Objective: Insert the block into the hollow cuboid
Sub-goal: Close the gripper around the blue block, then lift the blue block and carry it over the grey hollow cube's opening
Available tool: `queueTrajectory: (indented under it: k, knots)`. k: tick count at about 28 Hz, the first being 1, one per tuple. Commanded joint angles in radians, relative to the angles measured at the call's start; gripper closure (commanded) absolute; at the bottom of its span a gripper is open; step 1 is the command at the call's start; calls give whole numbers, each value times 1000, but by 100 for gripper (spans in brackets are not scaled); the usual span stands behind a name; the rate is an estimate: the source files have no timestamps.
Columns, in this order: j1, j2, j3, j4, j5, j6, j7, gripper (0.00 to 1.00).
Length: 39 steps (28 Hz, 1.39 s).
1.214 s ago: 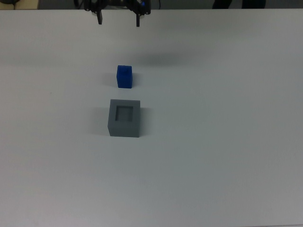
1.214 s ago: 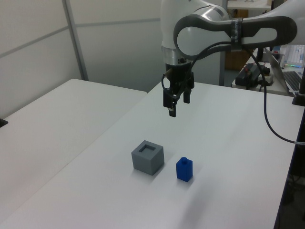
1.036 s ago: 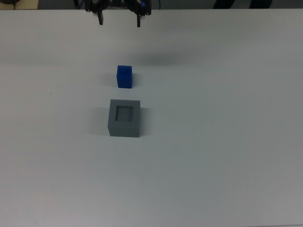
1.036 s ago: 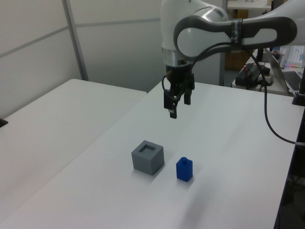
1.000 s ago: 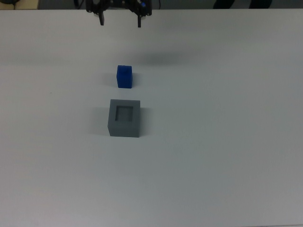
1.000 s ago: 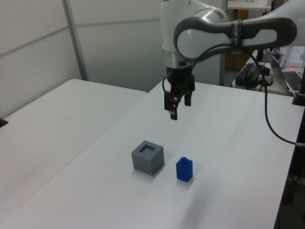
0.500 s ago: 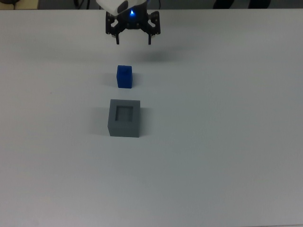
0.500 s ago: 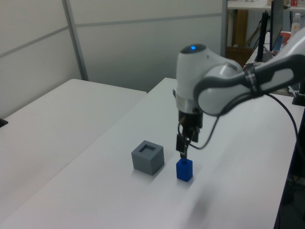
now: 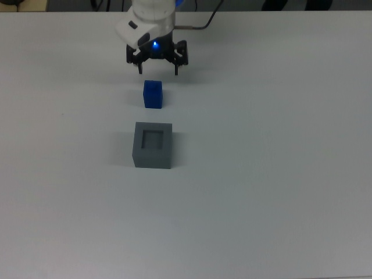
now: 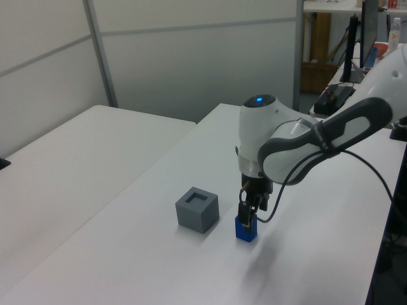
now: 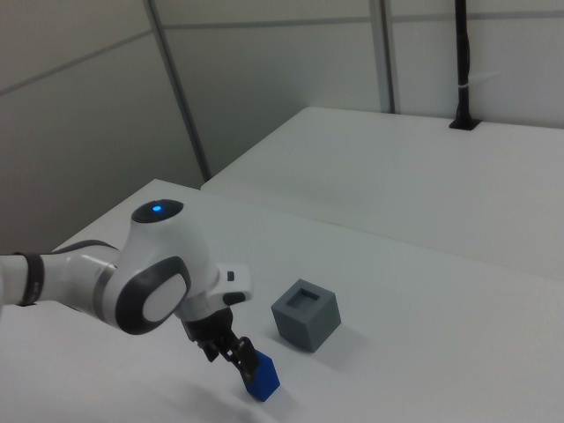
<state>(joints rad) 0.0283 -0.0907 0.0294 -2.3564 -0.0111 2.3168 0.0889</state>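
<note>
End effector (image 9: 157, 72) spread, not yet straddling block (image 9: 153, 94)

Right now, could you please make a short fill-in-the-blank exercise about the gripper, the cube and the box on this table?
1. The blue cube stands on the white ____, outside the grey box.
2. The square recess in the grey box's top is ____.
3. In the top view, the cube lies between the grey box and the ____.
4. The open gripper is low at the cube and holds ____.

Missing words: table; empty; gripper; nothing
</note>
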Motion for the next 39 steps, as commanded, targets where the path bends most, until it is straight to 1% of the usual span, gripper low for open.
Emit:
queueTrajectory:
  k: [1, 4, 6, 11, 12, 14, 15, 16, 18, 21, 22, 25, 27, 28, 32, 33, 37, 38, 39]
  knots:
    - [-1, 62, -2, 22, -6, 50, 15, 13]
    - [-4, 68, -6, 29, -6, 50, 15, 24]
    - [-19, 74, -8, 37, -6, 52, 15, 29]
    - [-30, 81, -8, 54, -6, 52, 15, 29]
    - [-33, 86, -8, 57, -6, 50, 15, 31]
    - [-36, 89, -8, 65, -6, 50, 6, 40]
    - [-37, 89, -8, 66, -6, 50, 3, 47]
    - [-39, 89, -8, 68, -6, 50, 0, 60]
    - [-39, 88, -8, 68, -6, 49, -15, 76]
    - [-39, 82, -9, 69, -6, 41, -46, 96]
    - [-39, 80, -9, 78, -4, 35, -52, 100]
    - [-39, 80, -9, 92, -3, 26, -52, 100]
    - [-39, 82, -9, 121, -1, 7, -49, 100]
    - [-41, 83, -9, 167, 3, -37, -49, 100]
    - [-41, 100, -11, 310, 6, -170, -51, 100]
    - [-41, 118, -11, 378, 5, -222, -51, 100]
    - [-41, 160, -11, 501, 7, -284, -49, 100]
    - [-41, 187, -11, 549, 5, -292, -44, 100]
    - [-41, 203, -11, 575, 5, -293, -43, 99]
